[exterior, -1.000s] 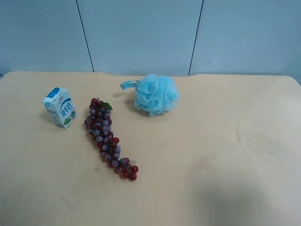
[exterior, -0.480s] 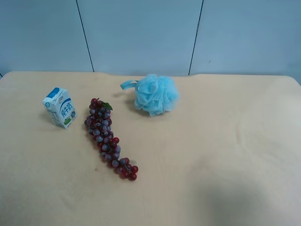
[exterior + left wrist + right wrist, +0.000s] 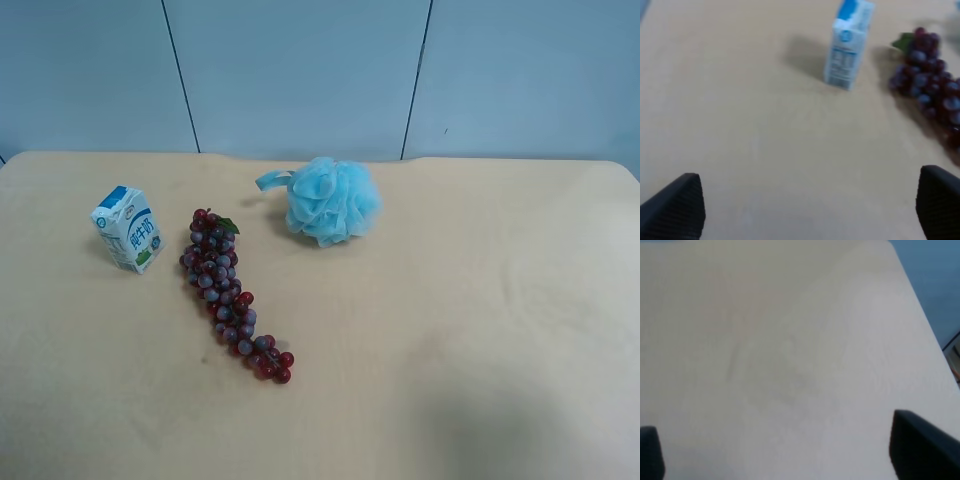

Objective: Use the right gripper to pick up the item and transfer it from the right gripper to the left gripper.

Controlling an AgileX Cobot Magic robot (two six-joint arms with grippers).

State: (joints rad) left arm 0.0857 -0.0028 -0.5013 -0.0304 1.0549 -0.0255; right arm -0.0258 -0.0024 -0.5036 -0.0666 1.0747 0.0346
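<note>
A blue mesh bath puff (image 3: 330,200) with a loop lies at the back middle of the tan table (image 3: 480,300). A bunch of red-purple grapes (image 3: 230,295) lies left of centre. A blue-and-white milk carton (image 3: 128,228) stands to its left. Neither arm shows in the exterior high view. My right gripper (image 3: 782,452) is open and empty over bare table near an edge. My left gripper (image 3: 807,207) is open and empty, with the carton (image 3: 847,47) and the grapes (image 3: 930,95) ahead of it.
A blue panelled wall (image 3: 300,70) runs behind the table's back edge. The right wrist view shows the table's edge (image 3: 920,305) with blue floor beyond. A faint shadow lies on the table at the exterior high view's lower right.
</note>
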